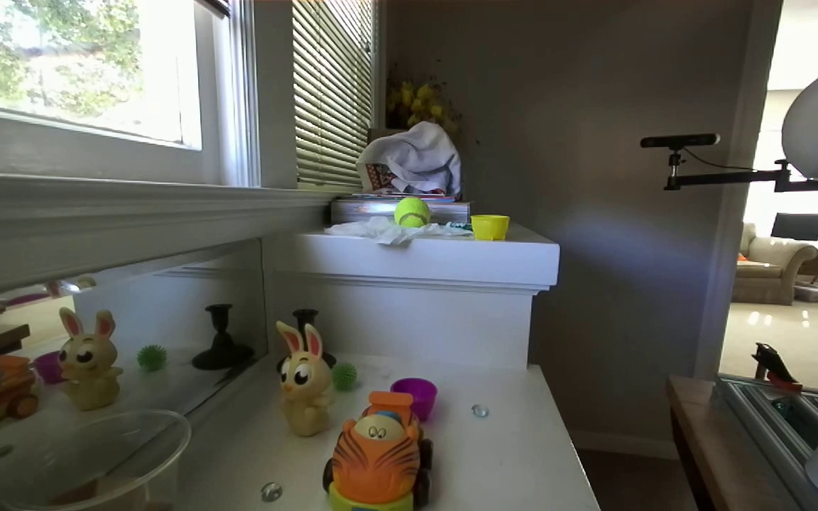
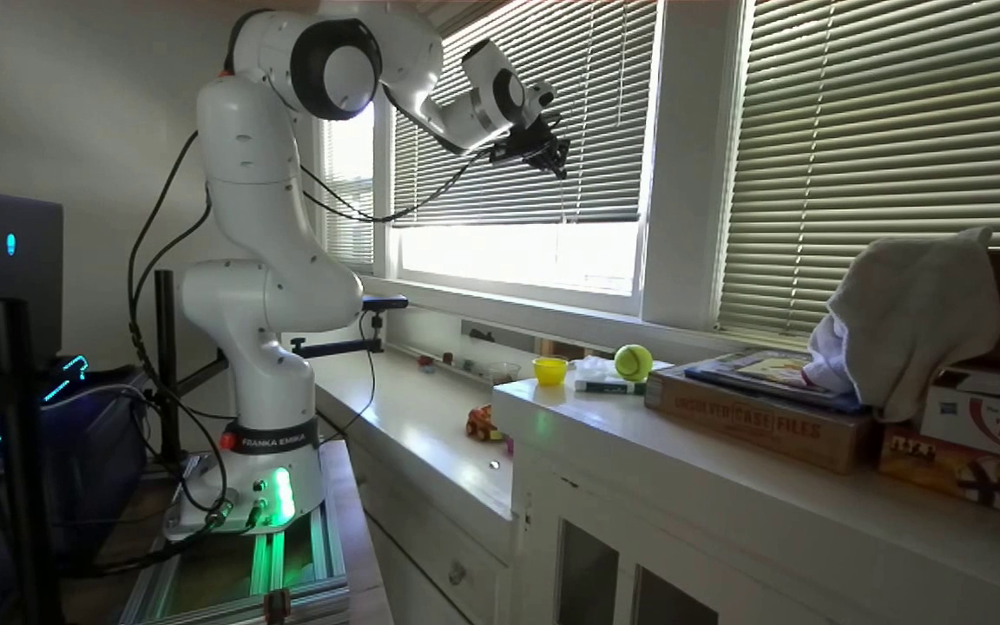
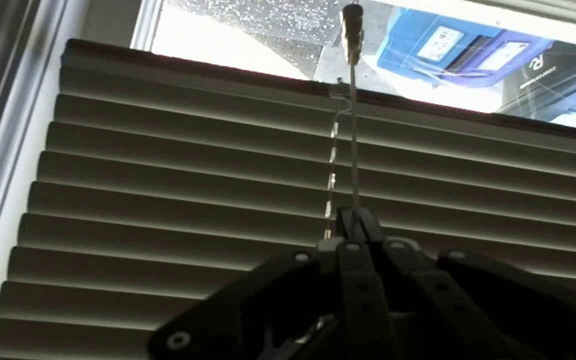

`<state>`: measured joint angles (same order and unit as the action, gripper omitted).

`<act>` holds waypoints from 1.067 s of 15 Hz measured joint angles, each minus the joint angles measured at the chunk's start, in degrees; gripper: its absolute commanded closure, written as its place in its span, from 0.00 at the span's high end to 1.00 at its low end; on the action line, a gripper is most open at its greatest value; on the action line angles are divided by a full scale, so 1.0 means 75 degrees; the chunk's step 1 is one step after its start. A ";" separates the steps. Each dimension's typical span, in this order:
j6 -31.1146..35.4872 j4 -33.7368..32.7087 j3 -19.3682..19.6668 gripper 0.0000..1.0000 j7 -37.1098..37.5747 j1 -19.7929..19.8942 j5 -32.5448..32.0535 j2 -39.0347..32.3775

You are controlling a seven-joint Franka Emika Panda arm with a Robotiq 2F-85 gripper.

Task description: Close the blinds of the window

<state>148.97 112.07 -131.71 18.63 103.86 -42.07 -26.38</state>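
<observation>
The gripper (image 3: pixel 356 220) is clenched on a pull cord (image 3: pixel 354 145); the blinds (image 2: pixel 597 130), upper centre in an exterior view, leave the window (image 2: pixel 517 256) bare below; the step looks like unlocking them; next probably calls for a tug, then slackening.

Behind the black gripper (image 3: pixel 356 219), the blinds (image 3: pixel 168 195) are banded dark olive-brown with paler edges; the window frame (image 2: pixel 552 293) around them is white. Lower than the gripper are a yellow cup (image 2: pixel 549 371), a yellow-green ball (image 2: pixel 634 362), a purple cup (image 1: pixel 426 401) and an orange car (image 1: pixel 378 458) with dark stripes.
</observation>
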 measured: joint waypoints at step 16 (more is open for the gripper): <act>0.0267 -0.0518 0.0483 0.00 0.1045 -0.0060 -0.1164 0.0563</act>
<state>150.97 108.19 -128.09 26.47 103.41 -50.80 -22.16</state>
